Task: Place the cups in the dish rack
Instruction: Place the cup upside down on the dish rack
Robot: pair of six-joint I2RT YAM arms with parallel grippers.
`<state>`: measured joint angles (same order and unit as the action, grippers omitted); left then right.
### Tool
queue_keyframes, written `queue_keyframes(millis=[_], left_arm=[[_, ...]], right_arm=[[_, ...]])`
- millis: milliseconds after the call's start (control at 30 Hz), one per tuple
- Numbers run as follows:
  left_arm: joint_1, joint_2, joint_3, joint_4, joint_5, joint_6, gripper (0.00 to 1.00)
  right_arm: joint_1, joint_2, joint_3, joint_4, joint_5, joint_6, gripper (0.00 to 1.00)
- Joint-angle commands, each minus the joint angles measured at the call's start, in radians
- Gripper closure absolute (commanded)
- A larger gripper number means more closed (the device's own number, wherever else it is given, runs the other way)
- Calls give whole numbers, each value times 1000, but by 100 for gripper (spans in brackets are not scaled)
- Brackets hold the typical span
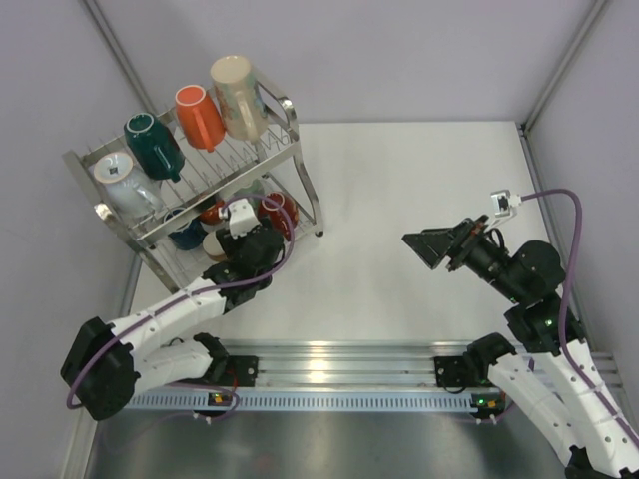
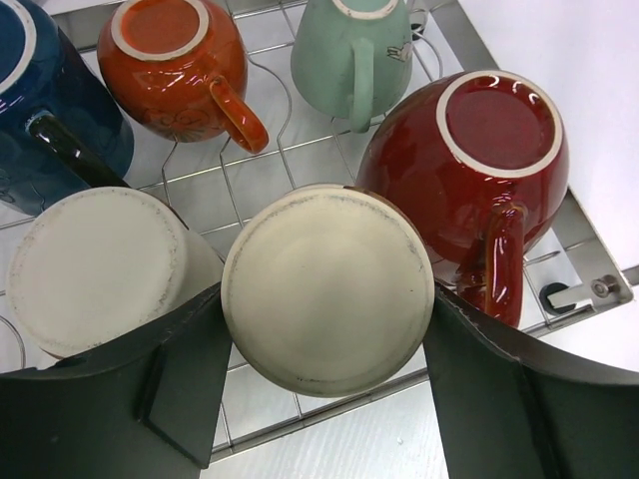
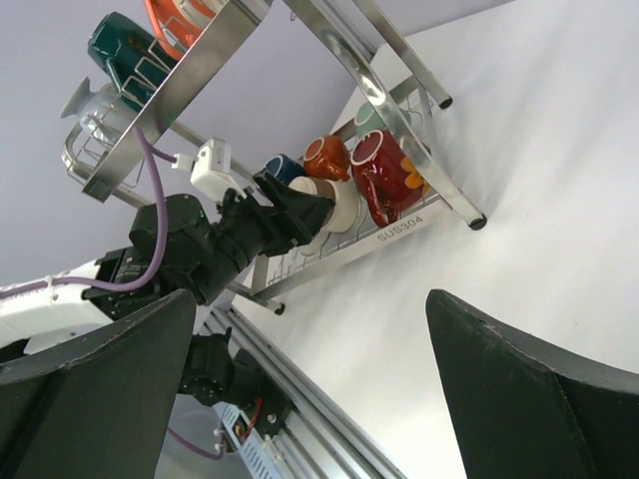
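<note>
The dish rack (image 1: 308, 196) stands at the back left. Its top tier holds a pale blue cup (image 1: 125, 180), a dark teal cup (image 1: 153, 146), an orange cup (image 1: 200, 117) and a tall beige cup (image 1: 238, 95). My left gripper (image 1: 232, 242) reaches into the lower tier's front. In the left wrist view its fingers (image 2: 180, 379) press both sides of an upside-down cream-based cup (image 2: 327, 269) on the wire floor (image 2: 255, 185). Around it stand a navy cup (image 2: 50, 100), an orange-red mug (image 2: 175, 70), a mint mug (image 2: 349, 50), a dark red mug (image 2: 479, 160) and another cream-based cup (image 2: 95, 264). My right gripper (image 1: 439, 244) is open and empty above the table.
The white table (image 1: 399, 180) is walled by grey panels left, back and right. A metal rail (image 1: 339, 364) with the arm bases runs along the near edge. The right wrist view shows the rack's front rail (image 3: 399, 235) and the left arm (image 3: 180, 249) in front of it.
</note>
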<state>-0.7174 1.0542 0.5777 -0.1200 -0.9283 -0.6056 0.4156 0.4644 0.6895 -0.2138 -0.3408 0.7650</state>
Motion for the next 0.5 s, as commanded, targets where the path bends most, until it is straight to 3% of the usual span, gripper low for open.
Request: queue_keyframes(millis=[0, 200, 467], left_arm=[[9, 15, 16, 40, -9, -3, 100], [15, 53, 27, 40, 5, -3, 99], [19, 99, 40, 36, 2, -11, 77]], right_arm=[[-12, -13, 51, -4, 23, -27, 1], [-12, -9, 50, -4, 31, -33, 1], [-12, -7, 47, -13, 42, -47, 1]])
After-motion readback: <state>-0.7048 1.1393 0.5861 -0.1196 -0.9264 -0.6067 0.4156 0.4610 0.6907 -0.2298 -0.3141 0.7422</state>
